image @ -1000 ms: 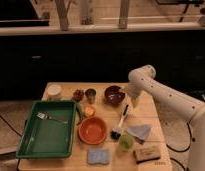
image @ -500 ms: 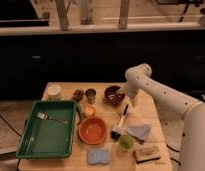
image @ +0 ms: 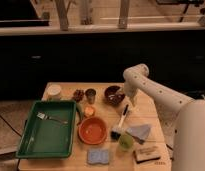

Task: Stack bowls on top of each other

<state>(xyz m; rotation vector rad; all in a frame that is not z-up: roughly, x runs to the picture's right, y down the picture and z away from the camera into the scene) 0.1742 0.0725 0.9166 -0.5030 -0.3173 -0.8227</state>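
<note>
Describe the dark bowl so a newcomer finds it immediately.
On the wooden table, look along the far edge, right of the metal cup. The dark bowl sits there, just left of the robot's pincer; it is smaller and darker than the orange bowl.

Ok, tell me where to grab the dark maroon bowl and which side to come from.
Take the maroon bowl by its rim, pinching the wall at its right edge, coming down from above. It sits upright and open, so the thin rim is likely the best hold, and the gripper hangs just right of it. The metal cup stands off its left side.
</note>
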